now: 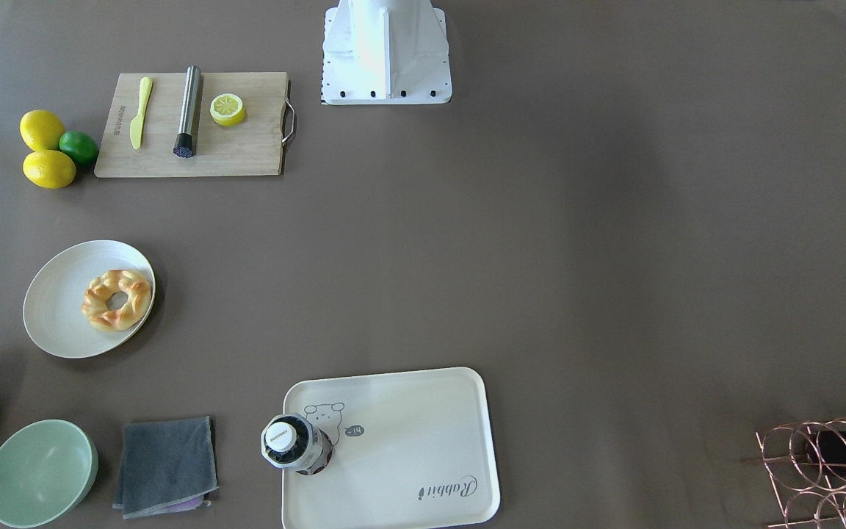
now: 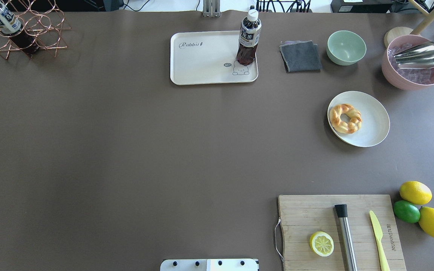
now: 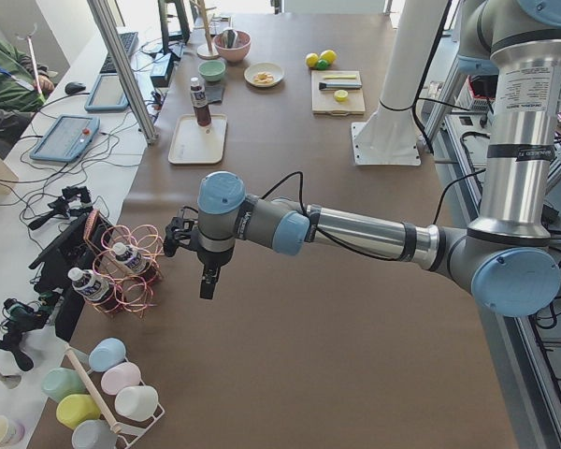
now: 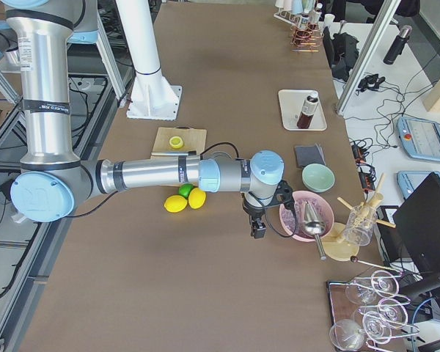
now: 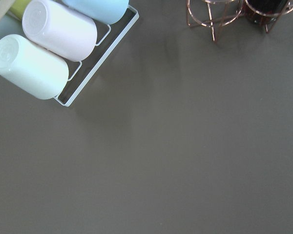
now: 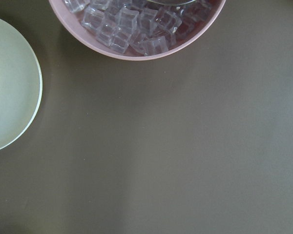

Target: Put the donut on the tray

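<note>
The donut (image 2: pixel 345 118) lies flat on a round off-white plate (image 2: pixel 373 124), on the half of the plate nearest the middle of the bench (image 2: pixel 126 150), and nothing is touching it. The plate sits on the robot's right side of the bench. The tray (image 2: pixel 202 62) lies well apart from it, along the far edge from the robot's base and near the middle of the bench. A dark bottle (image 2: pixel 248 39) with a white cap stands upright on the tray's corner beside the bear drawing. The rest of the tray is bare.

Between the tray and the plate, along the far edge, are a folded grey cloth (image 2: pixel 300 56) and a green bowl (image 2: pixel 346 47). Past them is a pink bowl (image 2: pixel 414 77) of ice cubes with a metal scoop (image 2: pixel 418 54) in it. Nearer the robot, a wooden cutting board (image 2: pixel 307 214) carries a lemon half (image 2: pixel 321 243), a steel cylinder (image 2: pixel 346 237) and a yellow knife (image 2: pixel 378 235). Two lemons (image 2: pixel 415 192) and a lime (image 2: pixel 406 211) lie just beside the board.

The right tool (image 4: pixel 258 229) hangs over the bench, just beside the pink bowl and apart from the donut. The left tool (image 3: pixel 206 281) hangs at the other end of the bench, near a copper wire rack (image 3: pixel 131 276) that holds bottles. Each tool shows only in a side view, so I cannot tell whether either one is open or closed.
</note>
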